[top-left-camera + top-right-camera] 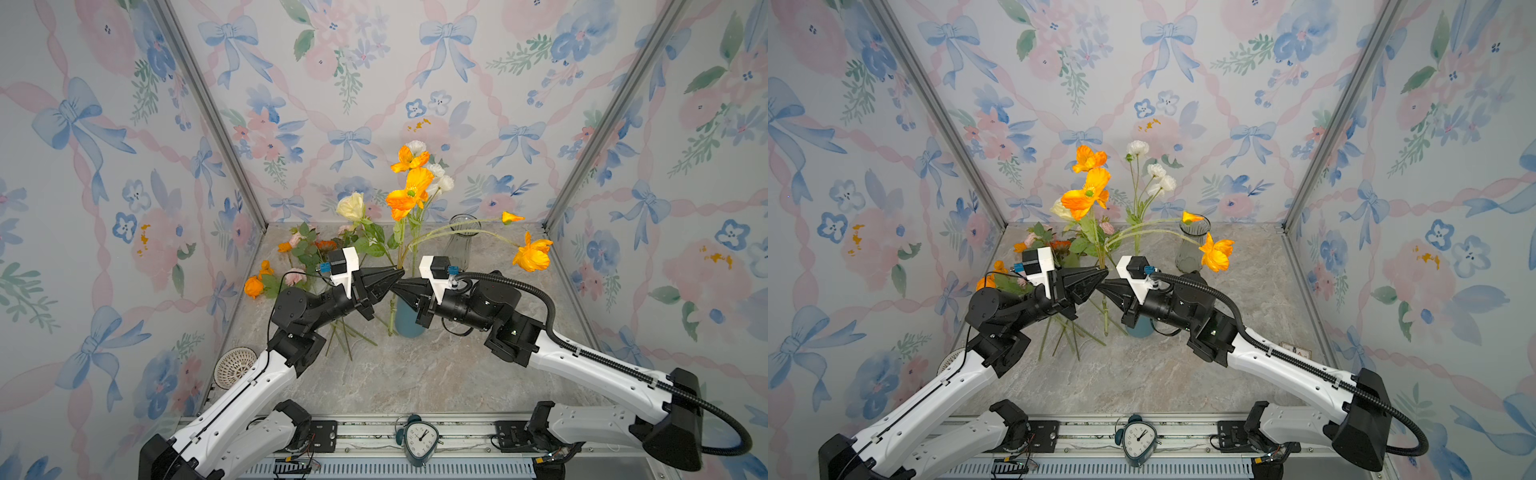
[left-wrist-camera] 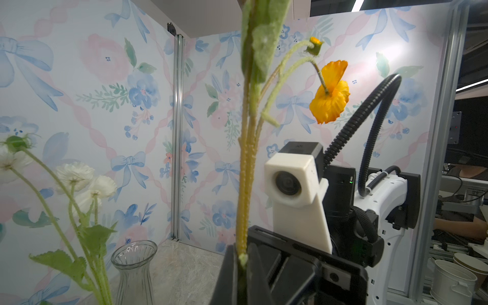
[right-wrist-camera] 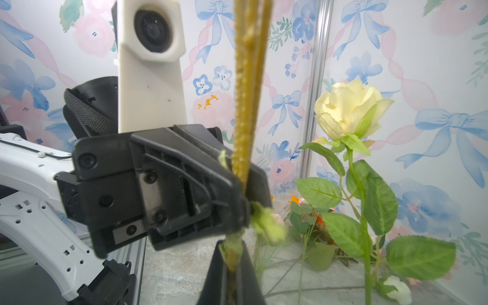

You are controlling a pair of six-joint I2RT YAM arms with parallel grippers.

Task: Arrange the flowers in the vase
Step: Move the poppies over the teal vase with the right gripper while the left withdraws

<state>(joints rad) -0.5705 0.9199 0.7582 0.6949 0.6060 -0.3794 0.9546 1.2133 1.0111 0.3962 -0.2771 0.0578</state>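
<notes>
In both top views the left gripper and the right gripper meet tip to tip at mid-frame. Each is clenched on the stem of the orange poppy spray, the left just above the right. The spray stands nearly upright with its blooms high in the centre, and one side stem arches right over the clear glass vase. Its lower end shows just left of the blue vase, outside it. That vase stands under the right gripper. White flowers rise behind, and their stems drop out of sight behind the right gripper. A cream rose stands left of the spray. Loose flowers lie heaped at centre left on the marble table.

In the left wrist view, the poppy stem runs up the middle from between the gripper's own closed fingers at the bottom edge. A drooping orange bloom hangs at upper right. The glass vase stands empty at lower left, beside the white flowers.

In the right wrist view, the same stem is pinched at bottom centre, and the left gripper grips it just above. The rose stands upright on the right, its foot out of frame.
</notes>
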